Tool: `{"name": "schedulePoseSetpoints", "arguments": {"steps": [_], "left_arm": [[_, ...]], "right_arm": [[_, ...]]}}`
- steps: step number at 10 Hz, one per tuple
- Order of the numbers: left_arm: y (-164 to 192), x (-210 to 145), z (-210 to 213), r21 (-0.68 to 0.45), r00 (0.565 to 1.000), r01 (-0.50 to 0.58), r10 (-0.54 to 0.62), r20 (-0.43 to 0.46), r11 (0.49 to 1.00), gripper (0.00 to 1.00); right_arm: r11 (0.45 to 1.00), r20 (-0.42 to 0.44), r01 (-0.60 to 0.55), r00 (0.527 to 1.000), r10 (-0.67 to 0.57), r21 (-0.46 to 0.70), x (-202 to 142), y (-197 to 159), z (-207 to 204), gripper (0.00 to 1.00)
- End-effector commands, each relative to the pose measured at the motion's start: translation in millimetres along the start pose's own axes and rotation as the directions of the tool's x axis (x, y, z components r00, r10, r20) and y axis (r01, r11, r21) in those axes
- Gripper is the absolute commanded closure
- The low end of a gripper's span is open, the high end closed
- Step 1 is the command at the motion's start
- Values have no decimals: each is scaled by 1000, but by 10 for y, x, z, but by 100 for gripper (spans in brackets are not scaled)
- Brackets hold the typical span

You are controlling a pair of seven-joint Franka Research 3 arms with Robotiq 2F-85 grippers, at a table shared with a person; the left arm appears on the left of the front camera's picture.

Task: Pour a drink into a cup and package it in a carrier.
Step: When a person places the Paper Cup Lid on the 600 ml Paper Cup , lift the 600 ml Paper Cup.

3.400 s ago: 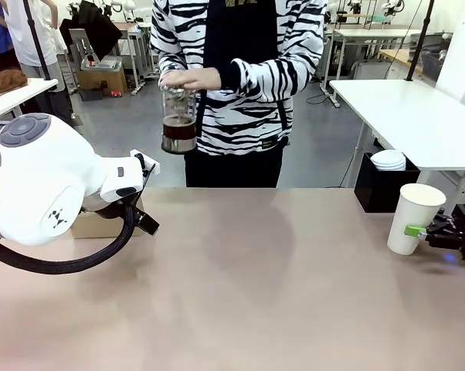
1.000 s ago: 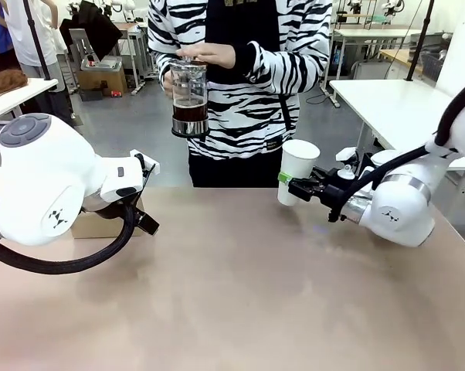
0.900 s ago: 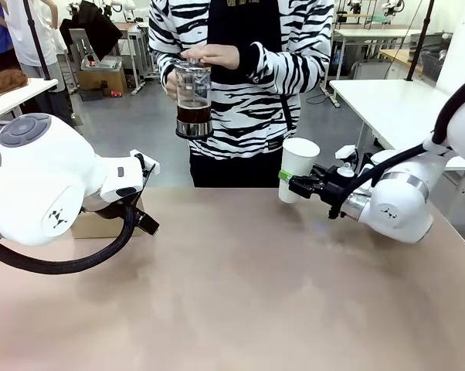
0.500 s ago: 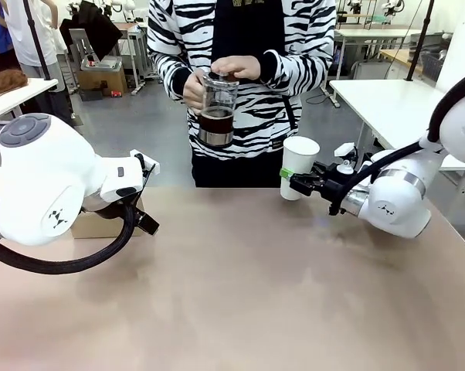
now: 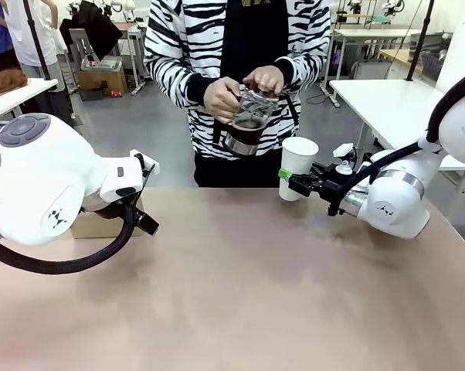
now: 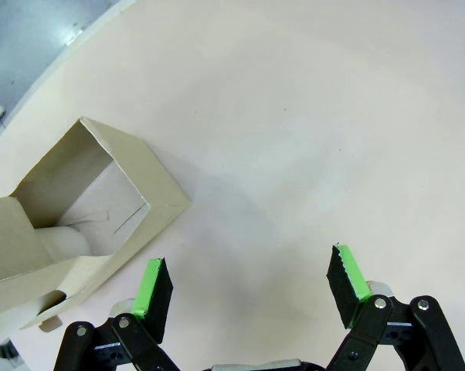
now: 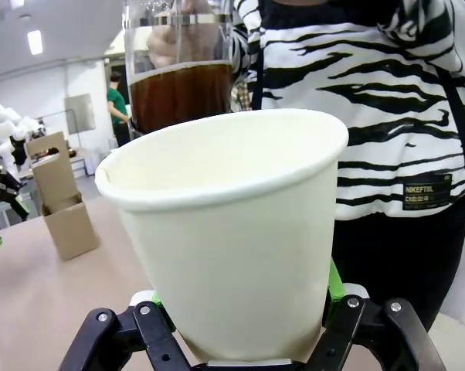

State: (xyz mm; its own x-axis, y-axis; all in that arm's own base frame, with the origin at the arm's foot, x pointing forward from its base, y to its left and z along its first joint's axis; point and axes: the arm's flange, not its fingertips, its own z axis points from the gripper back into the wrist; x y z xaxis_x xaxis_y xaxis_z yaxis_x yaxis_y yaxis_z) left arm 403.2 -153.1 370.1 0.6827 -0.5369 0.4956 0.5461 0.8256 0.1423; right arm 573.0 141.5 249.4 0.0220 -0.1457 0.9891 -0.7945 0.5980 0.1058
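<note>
"Pouring hadn't begun, from where you stood?"

"Not that I could see. The right tool [image 5: 293,184] was clamped on the lower part of the cup [image 5: 299,158] and held it out toward the person, open-topped, no lid. The person's hands [image 5: 221,99] had the jug [image 5: 246,127] tilted just beside the rim, and the drink [image 5: 245,134] looked to be all in the glass."

"And the packing?"

"All to come, I'd say. The carrier [image 7: 62,209] sat on the tabletop [image 5: 240,294] by the left arm. The left tool [image 6: 248,282] hung just beside it, spread wide, gripping nothing."

The jug [image 5: 246,124] has tilted toward the cup [image 5: 297,168].
</note>
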Motion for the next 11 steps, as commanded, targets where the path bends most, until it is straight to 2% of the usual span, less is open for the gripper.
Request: {"name": "schedulePoseSetpoints", "arguments": {"steps": [1,11], "left_arm": [[6,-2,5,-2,1000,-2,2,2,1000,0],[6,-2,5,-2,1000,-2,2,2,1000,0]], "right_arm": [[1000,-1,0,1000,0,-5,26,27,19,20],[1000,-1,0,1000,0,-5,26,27,19,20]]}}
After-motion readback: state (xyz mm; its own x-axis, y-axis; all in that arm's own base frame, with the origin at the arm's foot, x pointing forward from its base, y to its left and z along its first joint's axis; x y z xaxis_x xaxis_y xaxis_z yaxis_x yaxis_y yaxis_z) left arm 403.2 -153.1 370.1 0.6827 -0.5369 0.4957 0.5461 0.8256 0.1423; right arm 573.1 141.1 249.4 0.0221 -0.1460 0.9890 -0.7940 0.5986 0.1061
